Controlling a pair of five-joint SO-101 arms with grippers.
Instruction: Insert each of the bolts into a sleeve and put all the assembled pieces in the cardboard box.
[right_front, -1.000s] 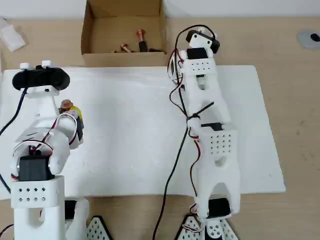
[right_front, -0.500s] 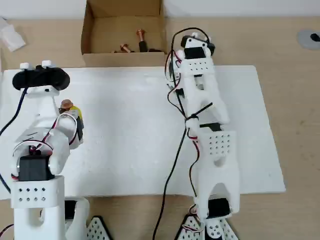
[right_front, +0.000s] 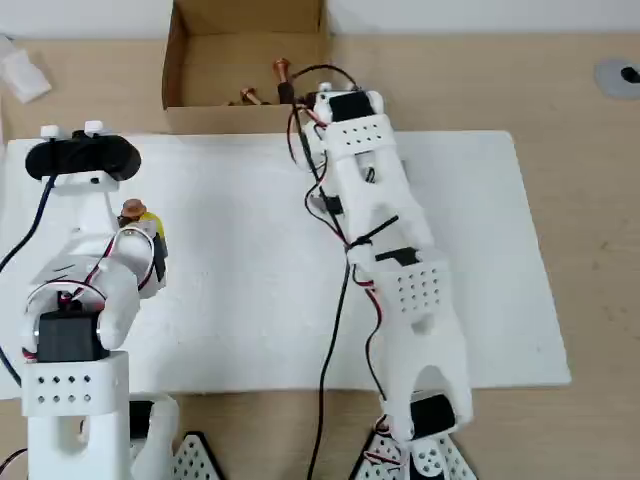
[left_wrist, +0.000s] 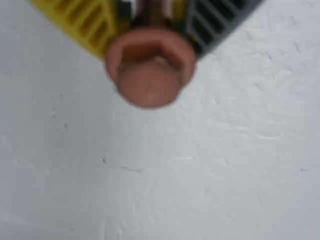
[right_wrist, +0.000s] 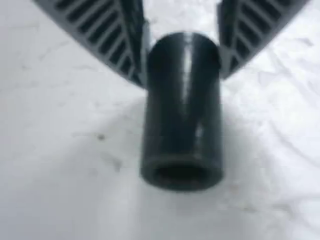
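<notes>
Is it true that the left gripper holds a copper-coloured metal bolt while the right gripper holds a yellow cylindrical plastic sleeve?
Not quite: the cylindrical plastic sleeve in the right gripper is black, not yellow, as the right wrist view shows. The left gripper does hold the copper-coloured metal bolt.

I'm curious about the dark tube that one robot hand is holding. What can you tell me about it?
The sleeve is a short, dark, glossy tube, plastic-looking, with an open hollow end toward the wrist camera. The right hand clamps its far end between two ribbed fingers, over the white sheet.
</notes>
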